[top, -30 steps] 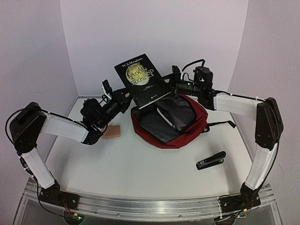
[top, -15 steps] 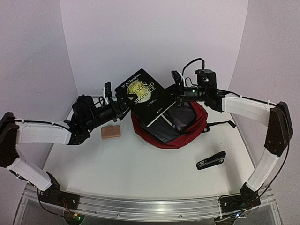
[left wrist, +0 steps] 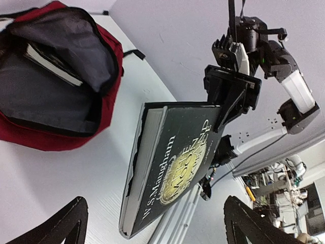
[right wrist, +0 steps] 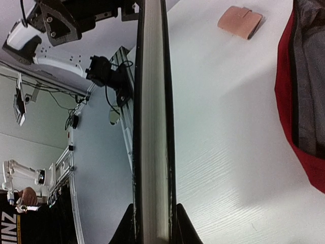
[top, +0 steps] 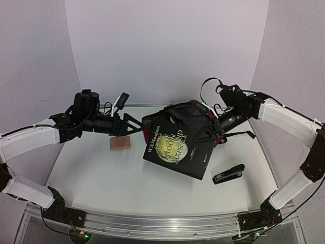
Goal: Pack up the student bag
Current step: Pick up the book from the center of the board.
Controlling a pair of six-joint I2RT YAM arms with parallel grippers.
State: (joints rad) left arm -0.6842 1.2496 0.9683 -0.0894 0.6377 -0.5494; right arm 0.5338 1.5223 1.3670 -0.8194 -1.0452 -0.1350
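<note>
The student bag is dark red and lies open at the back of the table; the left wrist view shows the bag with its grey lining and a book's pale edge inside. A black book with a gold circle hangs tilted in front of it. My right gripper is shut on its right edge. In the right wrist view the book stands edge-on between the fingers of the right gripper. My left gripper is open, apart from the book at the left, and holds nothing.
A small tan wallet-like pad lies on the white table below the left gripper, and the same pad shows in the right wrist view. A black stapler lies at the front right. Pale walls close the back and sides.
The left gripper let go of the book, opened wide and drew back to the left. The right gripper swung the book down from above the bag to in front of it.
</note>
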